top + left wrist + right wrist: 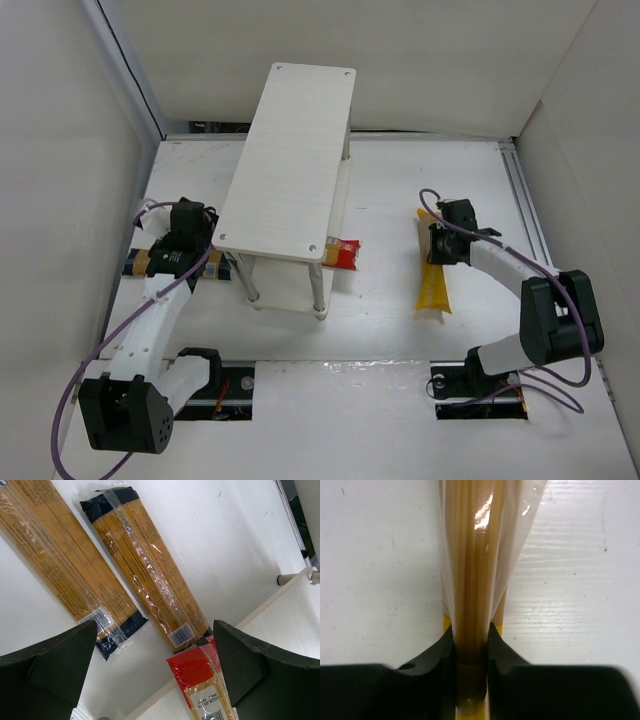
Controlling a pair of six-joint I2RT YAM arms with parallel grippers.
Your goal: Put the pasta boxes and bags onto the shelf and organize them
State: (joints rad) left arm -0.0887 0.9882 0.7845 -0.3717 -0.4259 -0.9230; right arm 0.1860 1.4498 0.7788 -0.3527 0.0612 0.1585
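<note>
From above, the yellow bag (435,285) is lying right of the shelf (290,160), its long axis running near-to-far. Left wrist: the left gripper (155,647) is gaping wide above two parallel, diagonal pasta boxes (150,575) beside the shelf. Right wrist: the right gripper (470,650) is pinching the bag.

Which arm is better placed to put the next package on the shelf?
Right. The right gripper is shut on the yellow bag, ready to lift; the left gripper hangs open above the pasta boxes, holding nothing.
</note>
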